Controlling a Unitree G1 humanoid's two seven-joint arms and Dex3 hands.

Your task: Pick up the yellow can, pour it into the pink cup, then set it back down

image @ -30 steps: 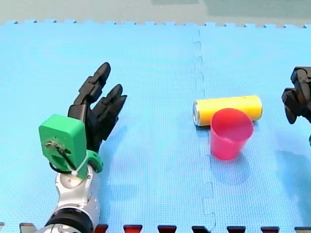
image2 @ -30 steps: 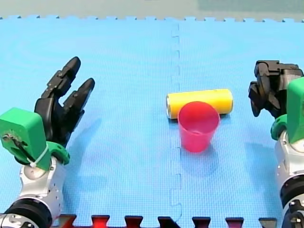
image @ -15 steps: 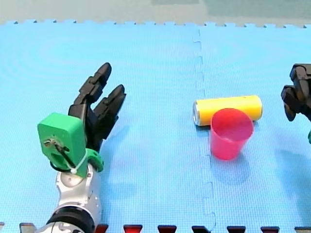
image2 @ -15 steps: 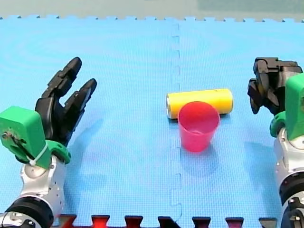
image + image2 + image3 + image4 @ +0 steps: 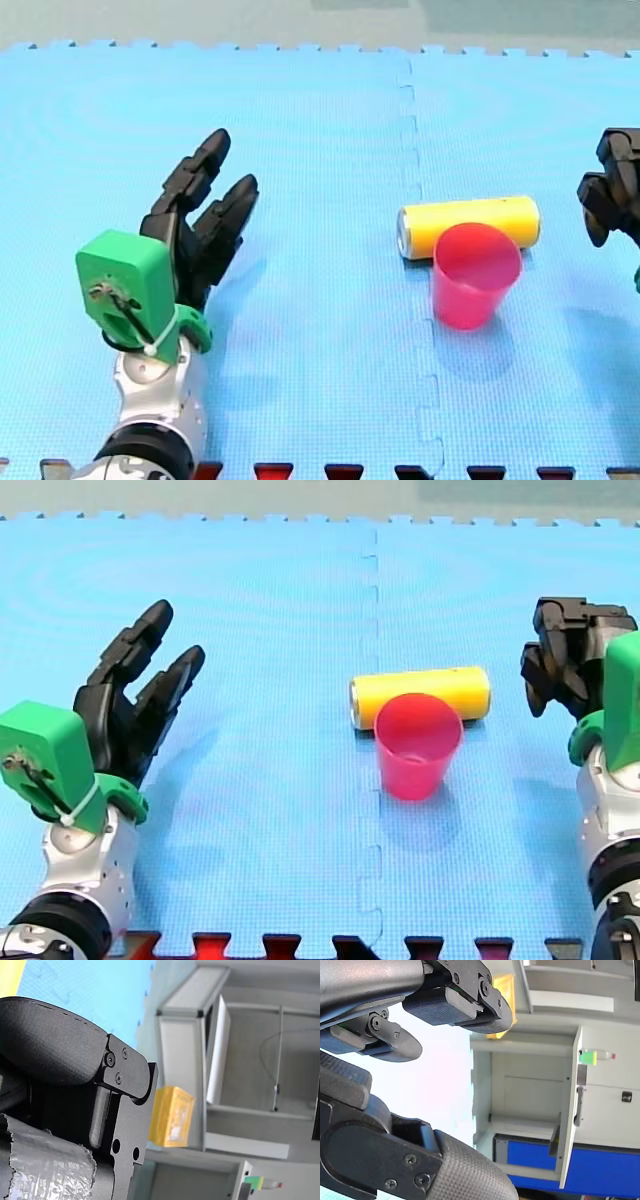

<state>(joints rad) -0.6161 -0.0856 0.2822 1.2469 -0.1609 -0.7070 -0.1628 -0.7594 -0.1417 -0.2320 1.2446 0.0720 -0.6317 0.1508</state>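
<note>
A yellow can (image 5: 468, 226) lies on its side on the blue foam mat, right of the middle seam, its silver end facing left. Just in front of it, an upright pink cup (image 5: 475, 275) hides part of the can's near side. My right hand (image 5: 552, 668) hovers to the right of the can, a short gap away, fingers curled and holding nothing. Far off on the left half of the mat is my left hand (image 5: 226, 170), also holding nothing, with a green block on its wrist.
The blue mat (image 5: 320, 120) has a jigsaw seam (image 5: 412, 130) running front to back just left of the can. Its far edge meets a grey floor. Grey shelving with a yellow box (image 5: 170, 1116) shows in the first wrist view.
</note>
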